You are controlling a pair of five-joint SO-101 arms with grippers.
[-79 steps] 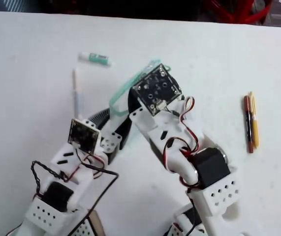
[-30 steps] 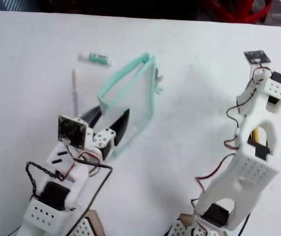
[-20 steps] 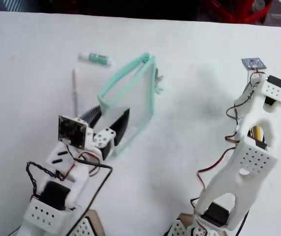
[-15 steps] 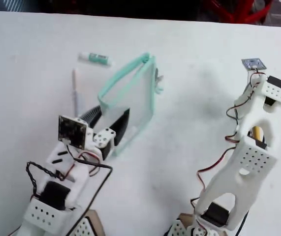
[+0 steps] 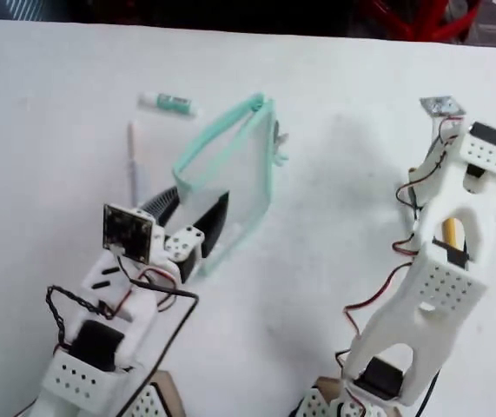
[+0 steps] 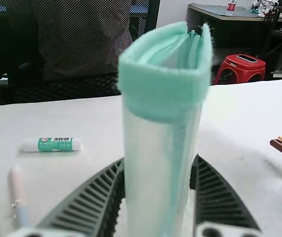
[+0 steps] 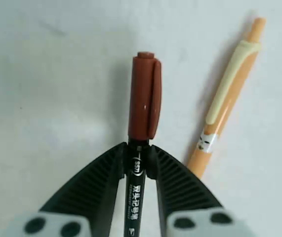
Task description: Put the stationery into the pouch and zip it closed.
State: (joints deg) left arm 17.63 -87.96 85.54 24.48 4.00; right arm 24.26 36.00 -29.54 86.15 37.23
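Pouch point(image 5: 230, 165) stands upright on the table point(image 5: 56, 87), clamped between my left jaws. The white pen point(image 5: 133, 161) and glue stick point(image 5: 168, 103) lie just left of it. Well to its right, my right jaws pinch the brown marker point(image 7: 143, 98), with the orange pen point(image 7: 227, 94) alongside.

White perforated arms point(image 5: 430, 291) with black servos point(image 5: 102, 343), red-and-black cables point(image 5: 57, 304), ribbed dark gripper fingers point(image 7: 96, 182).

The white table point(image 5: 56, 69) carries a glue stick point(image 5: 168, 103), white pen point(image 5: 132, 161) and orange pen point(image 7: 224, 98).
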